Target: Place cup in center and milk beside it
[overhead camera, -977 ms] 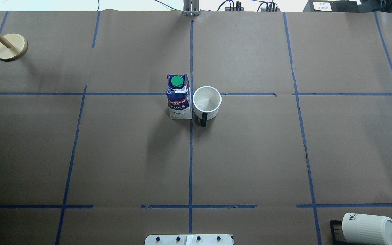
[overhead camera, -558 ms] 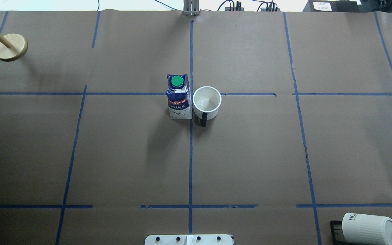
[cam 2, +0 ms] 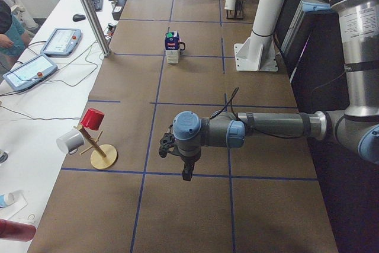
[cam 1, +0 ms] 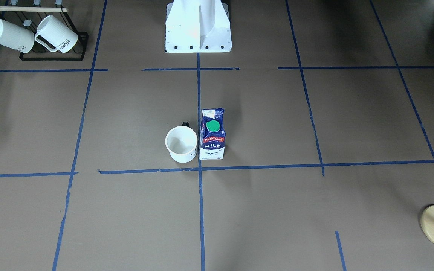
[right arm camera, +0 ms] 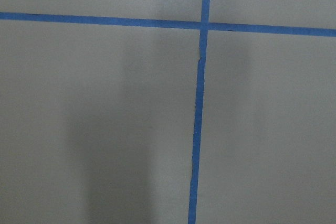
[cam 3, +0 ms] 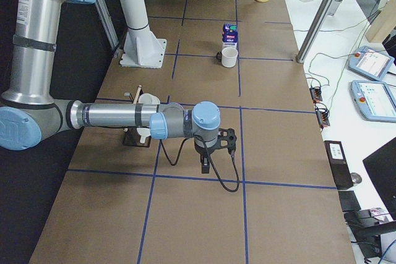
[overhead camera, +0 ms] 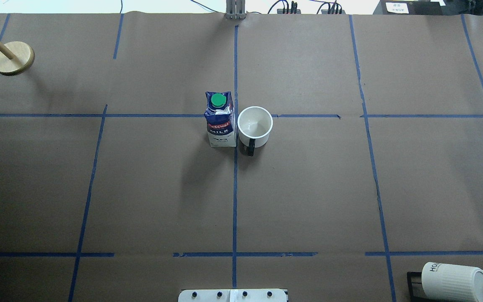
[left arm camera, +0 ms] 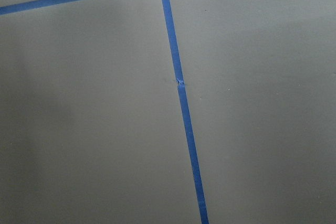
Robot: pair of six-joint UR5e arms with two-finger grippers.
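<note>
The white cup [overhead camera: 255, 126] stands upright just right of the center [overhead camera: 235, 115], where the long blue tape lines cross, its black handle toward the robot. The milk [overhead camera: 220, 123], a blue and white carton with a green cap, stands upright right beside it on the left. Both show in the front view too: the cup [cam 1: 181, 145] and the milk [cam 1: 212, 137]. My left gripper [cam 2: 185, 173] shows only in the exterior left view, far from both. My right gripper [cam 3: 206, 166] shows only in the exterior right view. I cannot tell whether either is open or shut.
Two ribbed "HOME" mugs hang on a black rack [cam 1: 51, 56] at the robot's near right corner. A wooden mug tree [overhead camera: 13, 58] stands at the far left corner, with a red cup [cam 2: 92, 118] on it. The white robot base [cam 1: 198, 26] stands at the near edge.
</note>
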